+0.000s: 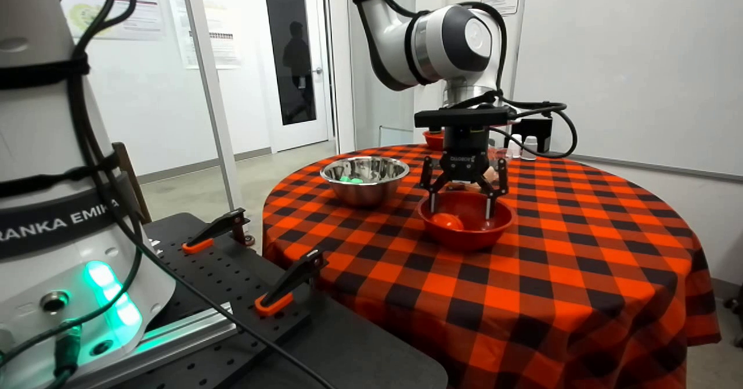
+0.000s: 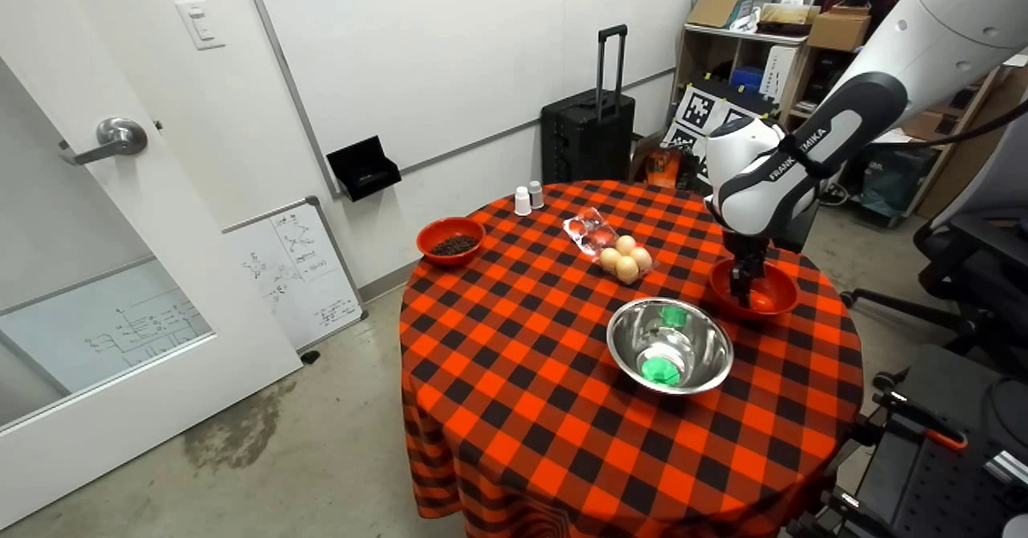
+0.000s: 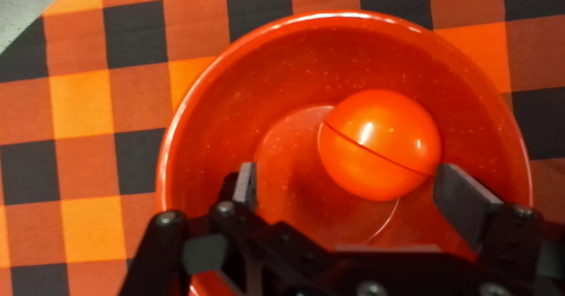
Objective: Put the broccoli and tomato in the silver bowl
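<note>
Checked tabletop [image 2: 522, 361], bearing silver bowl [image 1: 365, 196] with broccoli [image 2: 660, 371] inside and red bowl [image 1: 464, 240] with tomato [image 3: 379, 145] inside; jaws within the red bowl's rim, spread wide, holding nothing, best shifted until the tomato lies midway between them before closing gently.

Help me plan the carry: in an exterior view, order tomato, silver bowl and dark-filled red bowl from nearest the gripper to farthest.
In that view:
1. Tomato: in the other red bowl, by the gripper.
2. Silver bowl: to that bowl's lower left.
3. Dark-filled red bowl: far left, beyond the eggs.
</note>
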Robot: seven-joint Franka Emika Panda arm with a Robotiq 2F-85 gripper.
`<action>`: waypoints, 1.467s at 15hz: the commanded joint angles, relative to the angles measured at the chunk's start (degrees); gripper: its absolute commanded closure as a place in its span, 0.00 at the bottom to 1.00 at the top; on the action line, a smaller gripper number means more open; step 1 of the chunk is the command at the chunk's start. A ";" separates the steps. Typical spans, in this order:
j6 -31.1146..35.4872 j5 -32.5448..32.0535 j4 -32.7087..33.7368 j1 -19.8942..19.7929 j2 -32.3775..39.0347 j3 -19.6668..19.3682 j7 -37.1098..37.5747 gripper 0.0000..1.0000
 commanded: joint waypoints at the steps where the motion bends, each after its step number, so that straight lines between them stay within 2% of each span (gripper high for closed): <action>1: -2.05 1.71 3.08 -1.53 2.69 0.57 -2.49 0.00; 2: -2.49 1.79 3.62 -1.73 3.40 0.55 -2.69 0.04; 4: -3.26 1.84 4.50 -2.19 4.65 0.65 -3.29 0.18; 5: -3.59 1.82 4.92 -2.37 5.21 0.71 -3.56 0.31; 9: -4.72 1.47 6.50 -2.54 6.47 0.57 -3.90 0.60; 15: -5.37 1.45 6.85 -2.48 4.76 0.67 -3.94 0.60; 22: -12.83 2.77 3.64 -1.04 -6.95 2.84 -4.79 0.60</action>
